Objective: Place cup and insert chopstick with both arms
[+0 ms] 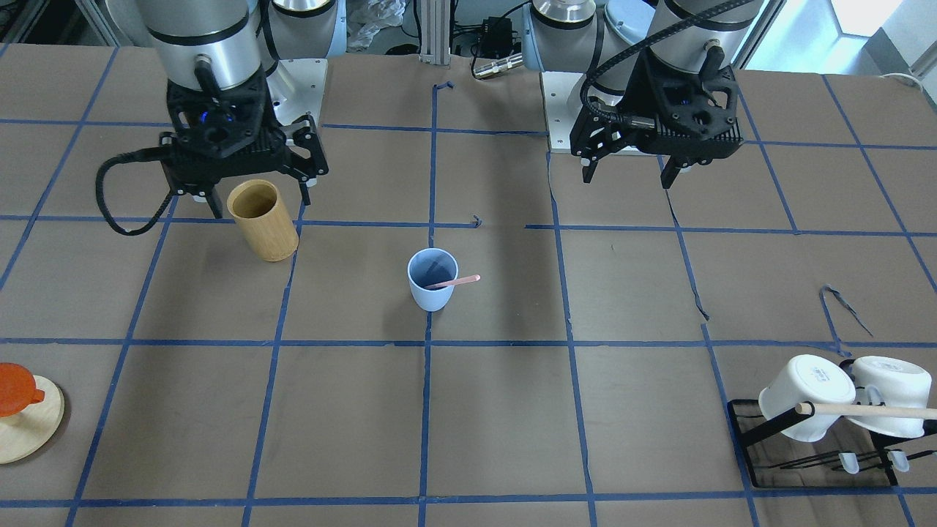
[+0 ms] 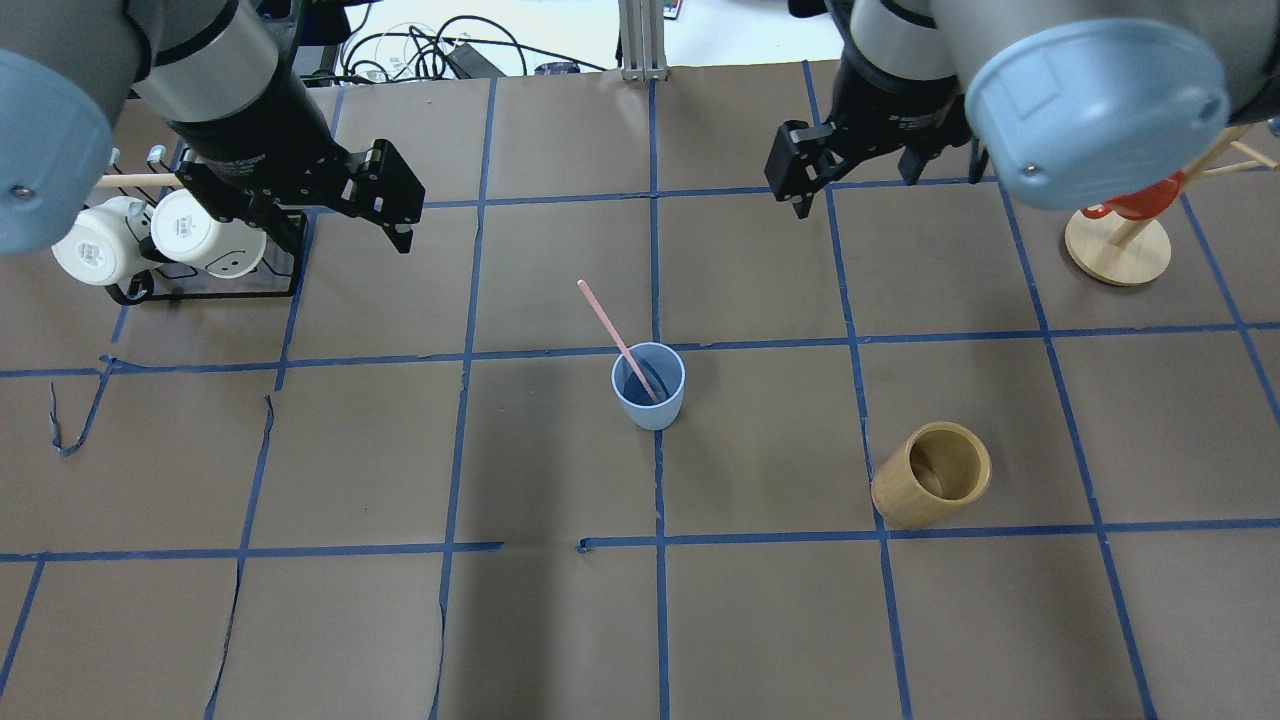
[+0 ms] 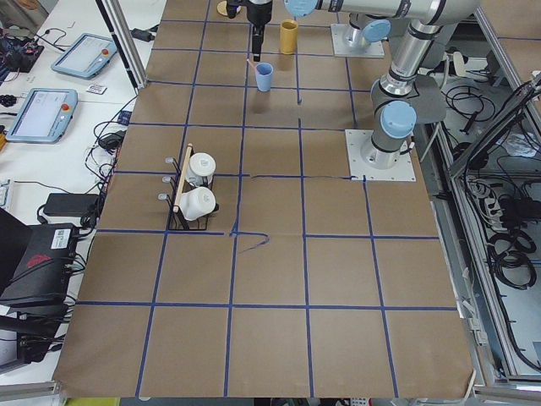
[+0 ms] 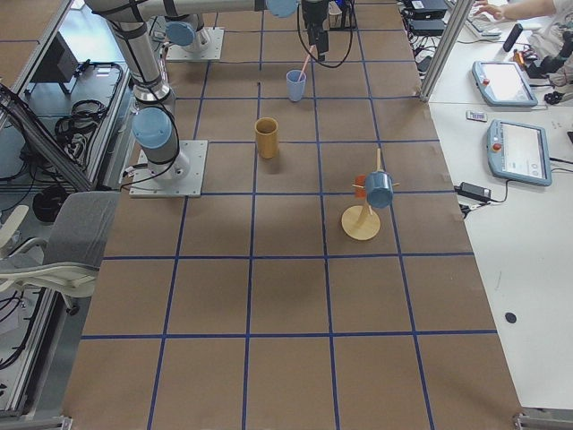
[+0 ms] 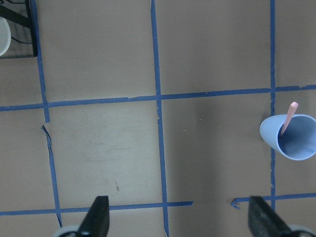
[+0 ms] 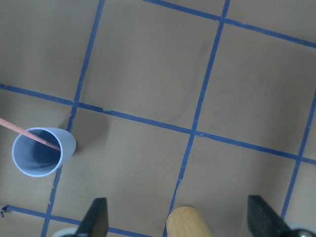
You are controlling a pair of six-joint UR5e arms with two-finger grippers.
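The light blue cup stands upright at the table's middle, also seen in the overhead view. One pale pink chopstick leans inside it, its top sticking out over the rim. My left gripper hovers open and empty above the table, well off to the cup's side; its wrist view shows the cup at the right edge. My right gripper is open and empty, high above the bamboo cylinder; its wrist view shows the cup at the lower left.
A tan bamboo cylinder stands on the right arm's side. A black rack with two white mugs and a wooden rod sits on the left arm's side. A round wooden stand holding an orange item stands far right.
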